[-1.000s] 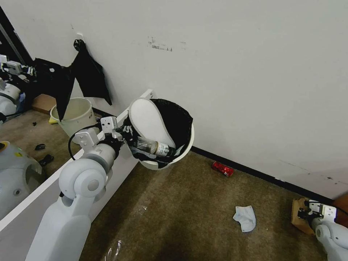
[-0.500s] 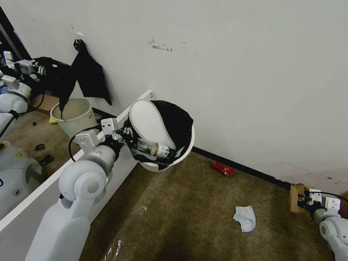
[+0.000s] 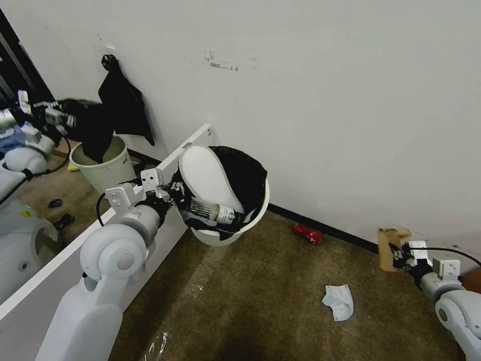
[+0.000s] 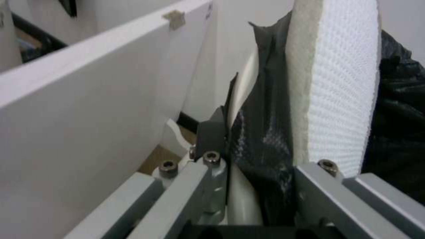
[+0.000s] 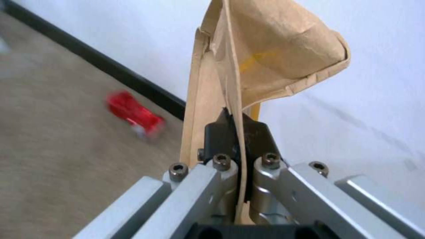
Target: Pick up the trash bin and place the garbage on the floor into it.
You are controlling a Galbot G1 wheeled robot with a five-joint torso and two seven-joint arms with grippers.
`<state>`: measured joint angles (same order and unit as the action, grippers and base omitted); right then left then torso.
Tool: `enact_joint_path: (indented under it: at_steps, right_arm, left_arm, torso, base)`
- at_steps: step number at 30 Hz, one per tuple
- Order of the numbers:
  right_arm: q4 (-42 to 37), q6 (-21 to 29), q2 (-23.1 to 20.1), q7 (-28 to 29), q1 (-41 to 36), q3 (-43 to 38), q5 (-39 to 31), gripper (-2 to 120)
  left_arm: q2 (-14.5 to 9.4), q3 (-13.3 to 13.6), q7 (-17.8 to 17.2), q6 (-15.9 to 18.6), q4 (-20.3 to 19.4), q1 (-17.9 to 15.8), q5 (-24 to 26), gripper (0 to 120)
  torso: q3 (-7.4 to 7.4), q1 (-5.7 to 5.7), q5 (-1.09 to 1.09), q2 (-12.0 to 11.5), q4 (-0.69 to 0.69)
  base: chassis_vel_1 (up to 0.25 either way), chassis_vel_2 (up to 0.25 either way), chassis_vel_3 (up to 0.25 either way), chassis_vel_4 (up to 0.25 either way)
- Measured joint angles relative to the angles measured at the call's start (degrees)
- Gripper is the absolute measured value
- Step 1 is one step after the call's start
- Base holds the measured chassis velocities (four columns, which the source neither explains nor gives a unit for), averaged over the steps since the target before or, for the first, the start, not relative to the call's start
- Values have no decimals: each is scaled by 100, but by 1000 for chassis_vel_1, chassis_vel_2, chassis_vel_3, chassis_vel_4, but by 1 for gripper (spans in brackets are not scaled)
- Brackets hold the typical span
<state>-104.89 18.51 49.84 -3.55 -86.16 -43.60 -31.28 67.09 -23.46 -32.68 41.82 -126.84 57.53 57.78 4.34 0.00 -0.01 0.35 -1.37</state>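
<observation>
The trash bin (image 3: pixel 228 233) hangs tilted above the floor (image 3: pixel 260 301), its rim clamped by the left gripper (image 3: pixel 173 193); a slipper (image 3: pixel 208 178) and bottle (image 3: pixel 215 211) lie inside. The right gripper (image 3: pixel 396 250) pinches tan paper (image 3: pixel 387 248); a red can (image 3: pixel 307 233) and a tissue (image 3: pixel 338 301) lie on the carpet.

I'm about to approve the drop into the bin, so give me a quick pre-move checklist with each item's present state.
1. Left gripper clamped on the trash bin rim: ok.
2. Right gripper shut on the tan paper: ok.
3. Paper lifted off the floor: ok.
4. Bin opening free: not ok, a white slipper and a bottle lie across it.
5. Paper above the bin: not ok, it is far to its right.
6. Floor litter left: not ok, red can and tissue.
</observation>
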Motion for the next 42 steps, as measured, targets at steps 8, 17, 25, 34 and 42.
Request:
enact_joint_path:
  at_steps: [8, 17, 25, 34, 42]
  right_arm:
    - [-868, -784, -292, -902, 40, -20, -14, 0]
    - [-1476, -1462, -609, -1653, 334, -154, -455, 0]
    - [-1795, -1864, -1079, -2267, 697, -167, -1274, 0]
    - [-1922, -1968, -1421, -2450, 905, -95, -1782, 0]
    - [-1989, -2010, -1599, -2574, 1012, -26, -2043, 0]
  left_arm:
    - [32, 45, -420, 28, 18, -2, 566, 4]
    - [29, 127, -496, 32, 44, 30, 810, 4]
    - [8, 613, -585, 42, 160, -48, 1089, 4]
    - [28, 1126, -428, 32, 440, -273, 1157, 4]
    - [28, 1677, -175, -114, 761, -592, 1127, 4]
  torso:
    - [0, 0, 0, 0, 0]
    - [0, 0, 0, 0, 0]
    - [0, 0, 1, 0, 0]
    - [0, 0, 1, 0, 0]
    - [0, 0, 2, 0, 0]
  base:
    - [0, 0, 0, 0]
    - [0, 0, 0, 0]
    - [0, 0, 0, 0]
    - [0, 0, 0, 0]
    - [0, 0, 0, 0]
